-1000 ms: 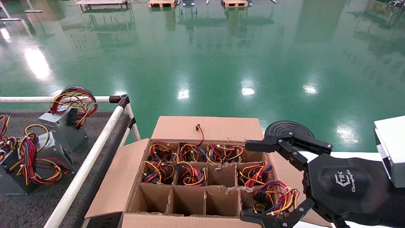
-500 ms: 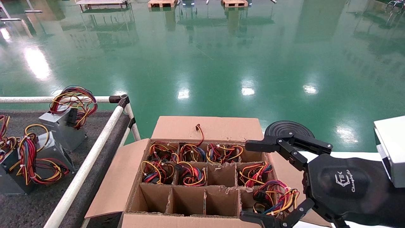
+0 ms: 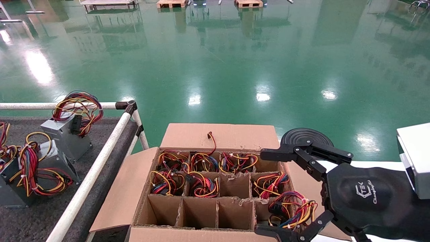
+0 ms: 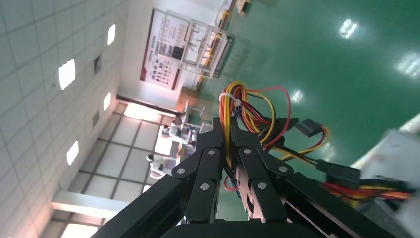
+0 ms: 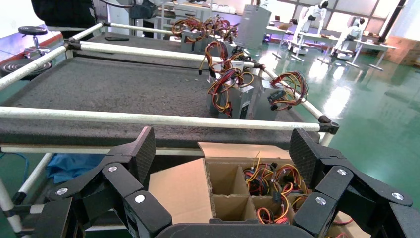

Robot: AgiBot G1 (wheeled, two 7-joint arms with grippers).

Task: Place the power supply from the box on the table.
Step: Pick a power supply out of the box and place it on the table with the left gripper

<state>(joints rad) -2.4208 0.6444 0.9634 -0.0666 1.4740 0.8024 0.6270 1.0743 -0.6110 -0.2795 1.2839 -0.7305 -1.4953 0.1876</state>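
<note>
The box (image 3: 215, 136) stands open, with wire bundles in its far and right cells and bare front cells. My right gripper (image 3: 263, 192) is open over the box's right side, spanning the wires of a power supply (image 3: 292, 208) in the near right cell. The right wrist view shows the right gripper (image 5: 225, 153) wide open above the box (image 5: 178, 191), with the table (image 5: 114, 87) beyond it. My left gripper (image 4: 227, 126) is outside the head view. It is shut on the yellow and red wires of a power supply (image 4: 393, 148), whose grey body shows at the edge.
Three power supplies (image 3: 65, 134) stand on the grey table (image 3: 33, 215) at the left, behind a white rail (image 3: 94, 171). A black round disc (image 3: 304, 136) sits behind the box's right corner. A white block (image 3: 415, 158) is at the far right. Green floor lies beyond.
</note>
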